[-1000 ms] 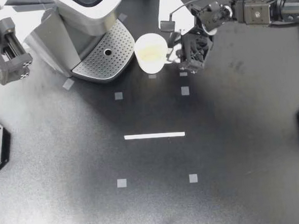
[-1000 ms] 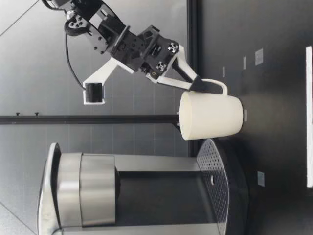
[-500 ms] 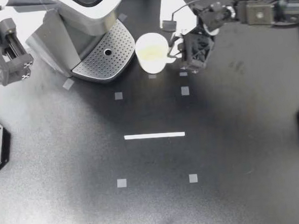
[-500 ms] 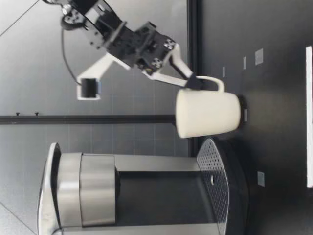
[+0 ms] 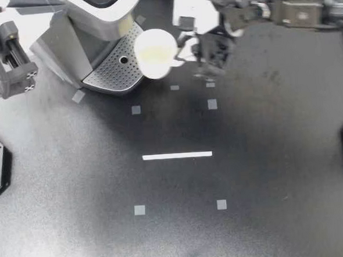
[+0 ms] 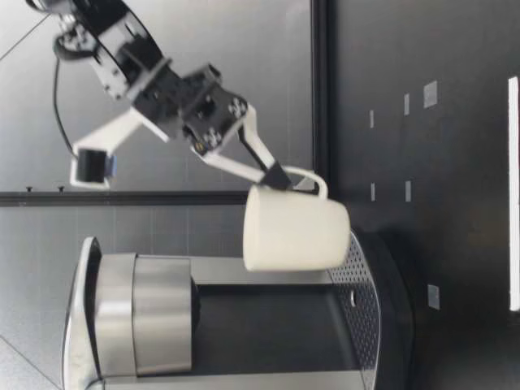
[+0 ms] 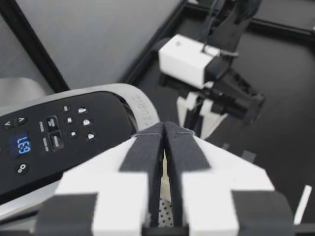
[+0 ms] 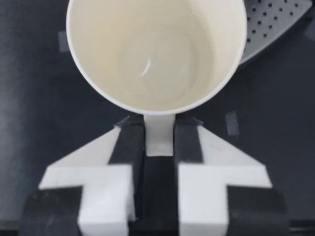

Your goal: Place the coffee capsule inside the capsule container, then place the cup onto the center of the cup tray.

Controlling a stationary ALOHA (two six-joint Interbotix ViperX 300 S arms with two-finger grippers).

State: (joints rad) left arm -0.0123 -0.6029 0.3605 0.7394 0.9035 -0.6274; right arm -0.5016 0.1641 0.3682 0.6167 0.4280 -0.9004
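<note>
Cup [image 5: 155, 52] held by its handle [image 8: 159, 132] over the rim of the perforated cup tray [image 5: 107, 74].
Right gripper [image 5: 185, 48] clamps the handle, with the cup mouth-up and clear of the table [image 5: 221, 178]. Left gripper [image 7: 164, 127] hangs above the coffee machine [image 5: 89, 23], fingers pressed together, empty.

This is a robotics lab bench rather than a kitchen. The matte black table [image 5: 267, 175] is marked with small grey tape squares [image 5: 140, 210] and a white tape strip [image 5: 177, 155] at mid-frame. A robot arm [image 5: 295, 10] reaches in from the upper right. The coffee machine [image 5: 95, 28] at upper left stands before a plain grey panelled wall [image 6: 244, 24].
</note>
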